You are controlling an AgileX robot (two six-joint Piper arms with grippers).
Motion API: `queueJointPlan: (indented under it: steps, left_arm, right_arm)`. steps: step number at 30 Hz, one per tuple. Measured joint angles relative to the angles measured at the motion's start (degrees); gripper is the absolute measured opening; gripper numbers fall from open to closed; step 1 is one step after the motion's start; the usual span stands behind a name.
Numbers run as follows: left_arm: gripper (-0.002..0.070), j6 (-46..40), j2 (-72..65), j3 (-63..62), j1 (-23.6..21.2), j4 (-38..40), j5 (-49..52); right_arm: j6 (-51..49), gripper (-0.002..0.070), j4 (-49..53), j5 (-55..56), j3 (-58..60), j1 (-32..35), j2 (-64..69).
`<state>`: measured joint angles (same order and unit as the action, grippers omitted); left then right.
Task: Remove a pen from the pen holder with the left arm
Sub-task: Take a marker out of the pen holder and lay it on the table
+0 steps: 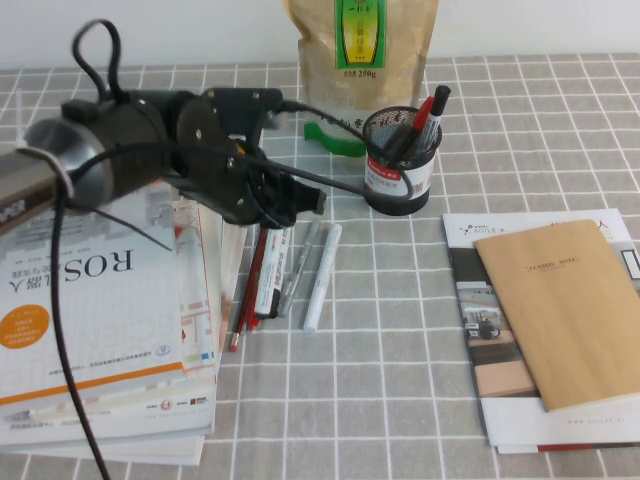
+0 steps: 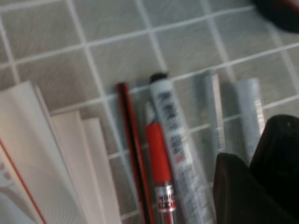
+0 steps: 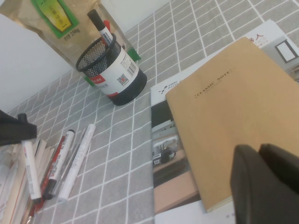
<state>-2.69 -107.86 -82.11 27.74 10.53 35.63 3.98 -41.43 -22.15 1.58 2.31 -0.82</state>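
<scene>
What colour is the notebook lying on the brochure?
Tan brown; the notebook shows best in the right wrist view.

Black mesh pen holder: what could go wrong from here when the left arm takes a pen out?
1. The left claw hangs low over the loose pens on the grey checked cloth, beside the stack of magazines. Moving toward the black mesh pen holder, it may scatter them.
2. That holder stands free and its markers lean, so a slanted pull may tip it.
The right claw, over the tan notebook, is far away and probably harmless.
</scene>
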Motion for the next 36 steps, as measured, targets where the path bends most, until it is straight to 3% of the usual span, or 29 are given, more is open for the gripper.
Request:
queueJointPlan:
  steps: [23,25,30,36]
  left_arm:
    - [0.012,8.7,-6.6,0.0,-1.1,-3.8,-1.5]
    - [0.0146,9.1,-6.6,0.0,-1.1,-5.2,-2.0]
    - [0.0289,13.2,-6.6,0.0,-1.0,-10.5,-3.2]
    - [0.0323,15.1,-3.1,0.9,0.5,-14.3,-7.0]
  right_arm:
    - [0.0,-0.0013,0.0,0.0,0.0,0.0,0.0]
    - [0.0,-0.0013,0.0,0.0,0.0,0.0,0.0]
    - [0.0,-0.0013,0.0,0.0,0.0,0.0,0.0]
    - [0.0,-0.0013,0.0,0.0,0.0,0.0,0.0]
